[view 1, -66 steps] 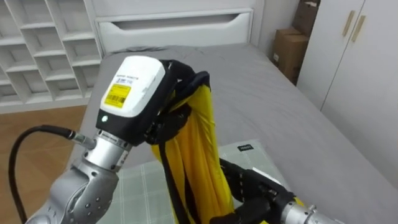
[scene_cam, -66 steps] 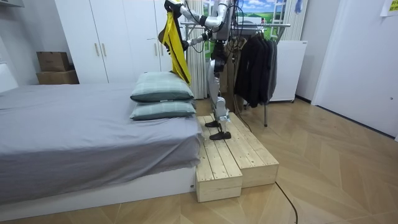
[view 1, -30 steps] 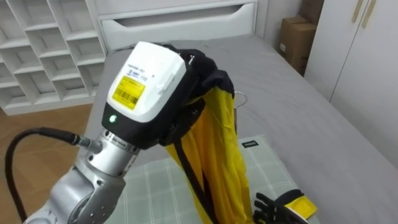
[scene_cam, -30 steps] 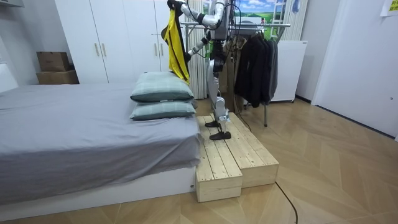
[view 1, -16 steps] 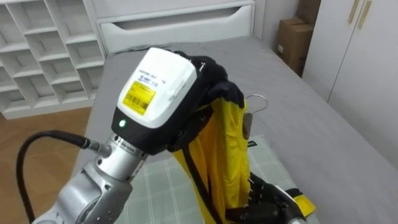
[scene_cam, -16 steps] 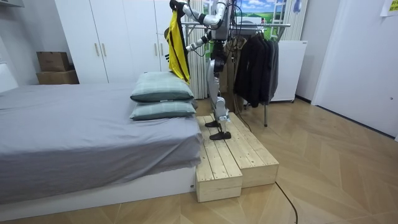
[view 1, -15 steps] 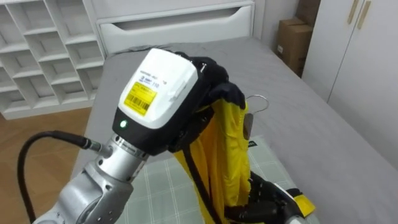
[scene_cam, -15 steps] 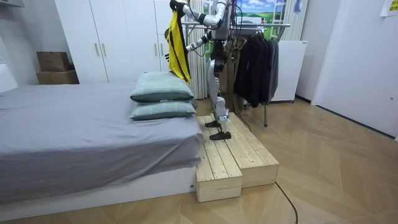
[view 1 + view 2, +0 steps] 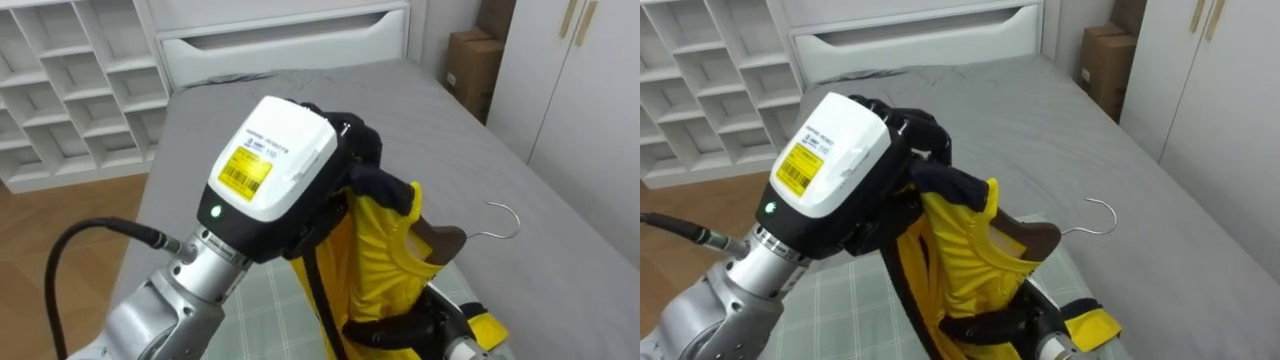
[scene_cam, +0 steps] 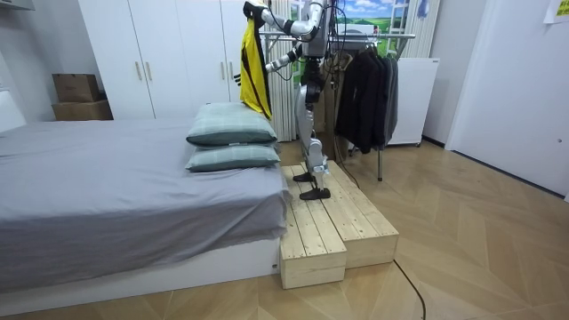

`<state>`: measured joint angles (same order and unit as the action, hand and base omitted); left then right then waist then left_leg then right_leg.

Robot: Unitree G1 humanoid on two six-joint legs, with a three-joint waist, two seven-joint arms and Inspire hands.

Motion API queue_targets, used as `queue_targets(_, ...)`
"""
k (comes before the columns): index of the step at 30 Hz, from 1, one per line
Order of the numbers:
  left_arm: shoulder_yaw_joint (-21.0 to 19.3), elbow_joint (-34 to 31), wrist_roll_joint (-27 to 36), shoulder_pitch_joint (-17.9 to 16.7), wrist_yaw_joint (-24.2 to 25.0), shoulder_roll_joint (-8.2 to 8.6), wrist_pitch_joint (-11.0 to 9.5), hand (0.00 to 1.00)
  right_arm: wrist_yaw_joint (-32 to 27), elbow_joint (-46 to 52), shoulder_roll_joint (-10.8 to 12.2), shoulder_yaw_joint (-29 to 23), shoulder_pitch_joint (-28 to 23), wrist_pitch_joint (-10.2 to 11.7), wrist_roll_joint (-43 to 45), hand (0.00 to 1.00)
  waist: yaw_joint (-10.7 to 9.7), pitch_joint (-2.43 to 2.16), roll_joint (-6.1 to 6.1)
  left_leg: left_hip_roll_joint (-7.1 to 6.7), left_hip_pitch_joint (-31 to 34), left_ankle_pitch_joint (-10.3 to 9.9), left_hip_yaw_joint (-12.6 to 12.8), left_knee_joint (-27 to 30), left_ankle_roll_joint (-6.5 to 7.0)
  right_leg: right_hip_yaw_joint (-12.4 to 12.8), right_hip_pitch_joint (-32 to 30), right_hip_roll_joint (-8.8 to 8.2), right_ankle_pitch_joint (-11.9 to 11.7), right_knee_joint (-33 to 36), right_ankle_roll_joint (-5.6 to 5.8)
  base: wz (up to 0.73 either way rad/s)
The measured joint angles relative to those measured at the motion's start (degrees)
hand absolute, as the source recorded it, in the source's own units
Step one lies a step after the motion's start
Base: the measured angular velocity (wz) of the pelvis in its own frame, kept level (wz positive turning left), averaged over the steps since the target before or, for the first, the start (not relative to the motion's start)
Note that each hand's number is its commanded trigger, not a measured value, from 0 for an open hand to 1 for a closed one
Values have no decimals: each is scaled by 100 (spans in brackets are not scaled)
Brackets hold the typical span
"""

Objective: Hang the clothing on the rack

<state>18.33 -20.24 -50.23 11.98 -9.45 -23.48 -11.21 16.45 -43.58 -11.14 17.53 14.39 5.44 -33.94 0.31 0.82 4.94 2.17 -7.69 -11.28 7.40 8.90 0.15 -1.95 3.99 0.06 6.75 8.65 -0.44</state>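
Note:
I hold a yellow garment with black trim up in front of me. My left hand is raised and shut on its dark top edge. A brown wooden hanger sits in the neck opening, and its metal hook points right. My right hand is low at the right, its dark fingers open at the yellow cloth under the hanger. In the room view I stand on a wooden platform by the bed, with the garment hanging from my raised left hand.
The grey bed stretches ahead, with a green checked pillow right below me. White cubby shelves stand at the left, cardboard boxes and wardrobe doors at the right. A clothes rack with dark clothes stands behind me.
The hanger has come up into the garment's neck and its hook now sticks out to the right. My right hand has moved down. My left hand shifted slightly right.

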Motion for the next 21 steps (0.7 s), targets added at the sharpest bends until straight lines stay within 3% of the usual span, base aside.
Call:
queue_targets(10, 1, 0, 0, -5, 0, 0, 4, 100, -81, 0, -1, 1, 0, 0, -2, 0, -1, 1, 46, 0, -1, 0, 0, 2, 0, 0, 0, -1, 1, -1, 0, 0)
queue_targets(11, 1, 0, 0, -6, 0, 0, 4, 100, -83, 0, -1, 1, 0, 0, -2, 4, -2, 1, 46, 0, -1, 0, 0, 2, 0, 0, 0, -1, 1, -1, 0, 0)
queue_targets(13, 1, 0, 0, -20, 0, 0, 4, 100, -86, 2, 4, 5, 0, 0, 0, 38, -4, 0, 46, 0, -1, 0, 2, 4, 0, 1, 1, -1, 1, -1, 0, 0)
queue_targets(14, 1, 0, 0, -31, 0, 0, 5, 100, -88, 3, 5, 7, 0, 0, 0, 65, -4, 0, 46, 0, -1, 0, 2, 4, 0, 1, 1, -1, 1, -1, 0, 0)
queue_targets(15, 2, 0, -1, -34, 0, 0, 5, 100, -89, 3, 4, 7, 0, 0, 0, 100, -4, 0, 46, 0, -1, 0, 2, 4, 0, 1, 0, -1, 0, -1, 0, 0)
queue_targets(21, 2, 0, -2, -53, 0, 0, 10, 100, -134, 8, 7, 10, 0, 0, 1, 100, -4, 0, 46, 0, -1, 0, 3, 5, 0, 1, 1, -1, 1, -1, 0, 0)
